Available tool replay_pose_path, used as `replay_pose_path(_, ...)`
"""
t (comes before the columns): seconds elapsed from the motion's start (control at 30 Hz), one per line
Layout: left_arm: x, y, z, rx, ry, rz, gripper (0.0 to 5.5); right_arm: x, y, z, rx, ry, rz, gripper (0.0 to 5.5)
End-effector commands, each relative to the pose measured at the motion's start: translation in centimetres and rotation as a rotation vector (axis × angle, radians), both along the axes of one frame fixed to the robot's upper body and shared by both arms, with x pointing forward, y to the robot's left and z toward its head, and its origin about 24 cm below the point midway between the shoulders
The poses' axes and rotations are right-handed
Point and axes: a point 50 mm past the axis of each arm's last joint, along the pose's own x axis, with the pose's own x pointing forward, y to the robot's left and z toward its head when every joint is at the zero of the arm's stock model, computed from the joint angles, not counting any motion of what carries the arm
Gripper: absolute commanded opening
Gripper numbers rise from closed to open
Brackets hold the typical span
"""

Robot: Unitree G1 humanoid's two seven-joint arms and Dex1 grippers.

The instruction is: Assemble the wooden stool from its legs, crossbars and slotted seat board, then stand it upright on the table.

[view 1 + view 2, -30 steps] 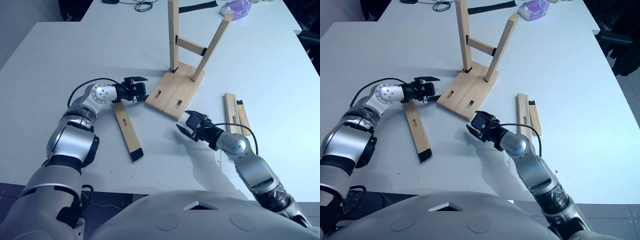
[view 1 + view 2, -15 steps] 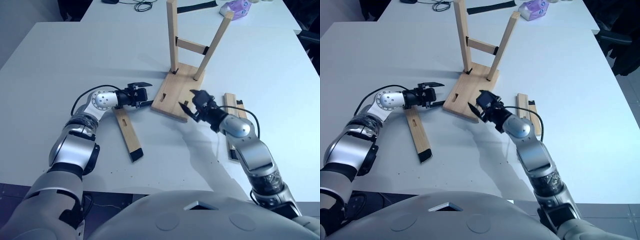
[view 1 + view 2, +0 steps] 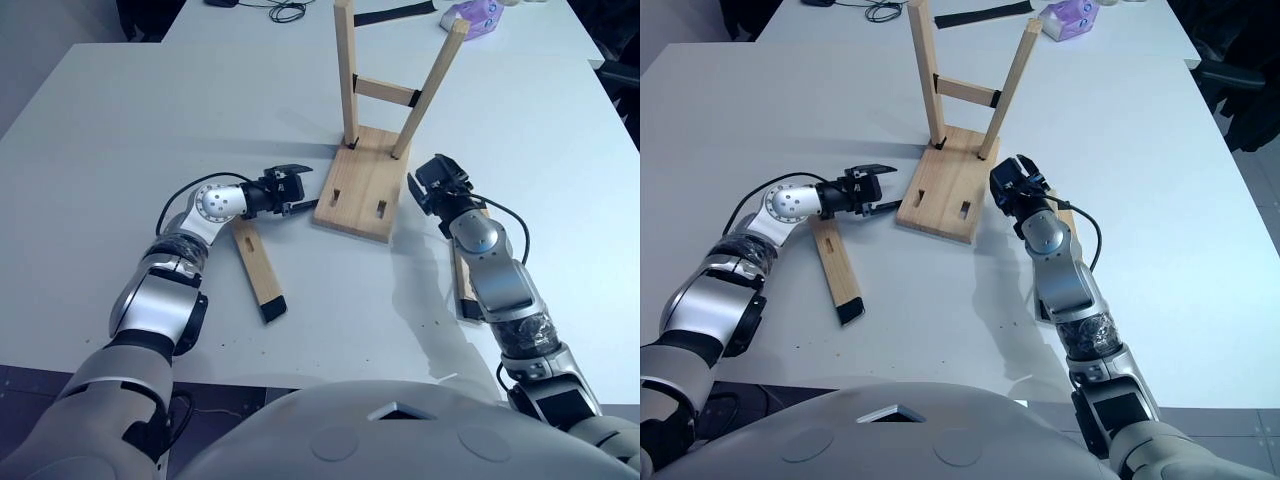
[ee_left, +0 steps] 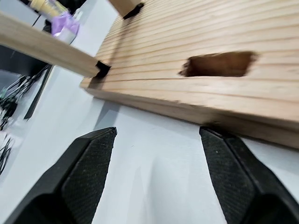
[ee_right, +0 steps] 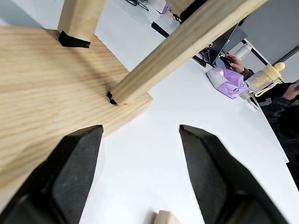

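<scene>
wooden seat board (image 3: 355, 182) flanked: left gripper (image 3: 299, 188) at 9 o'clock, right gripper (image 3: 430, 178) at 3 o'clock, both open, empty.

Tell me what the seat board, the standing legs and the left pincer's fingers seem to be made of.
Seat board: pale unfinished-looking wood, likely pine; straight grain lines and rough slot edges show.
Legs: the same light wood, matte, with black pieces at the joints.
Left pincer fingers: black, finely stippled surface, probably rubber or textured plastic; which one is unclear.
</scene>
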Motion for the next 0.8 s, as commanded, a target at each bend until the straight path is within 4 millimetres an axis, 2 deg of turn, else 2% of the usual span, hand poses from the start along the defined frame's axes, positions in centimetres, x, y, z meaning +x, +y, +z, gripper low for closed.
replay_pose_path(0.03, -1.7, 0.2, -2.6, 0.055, 0.092, -0.001, 3.32, -0.8, 0.1, -1.3, -0.053, 0.063, 0.034, 3.0)
replay_pose_path(0.23, -2.7, -0.5, -3.2, 0.047, 0.103, -0.053, 3.32, -2.0, 0.6, -2.4, -0.109, 0.142, 0.111, 3.0)
replay_pose_path(0.37, -3.5, -1.4, -3.0, 0.031, 0.095, -0.116, 3.32, -2.8, 1.5, -2.3, -0.087, 0.172, 0.178, 3.0)
replay_pose_path(0.57, -5.0, -2.1, -2.0, 0.027, 0.066, -0.209, 3.32, -3.8, 2.0, -1.7, -0.085, 0.18, 0.25, 3.0)
replay_pose_path(0.8, -7.6, -1.7, -0.1, -0.001, 0.076, -0.254, 3.32, -6.7, 1.8, -1.3, -0.108, 0.228, 0.342, 3.0)
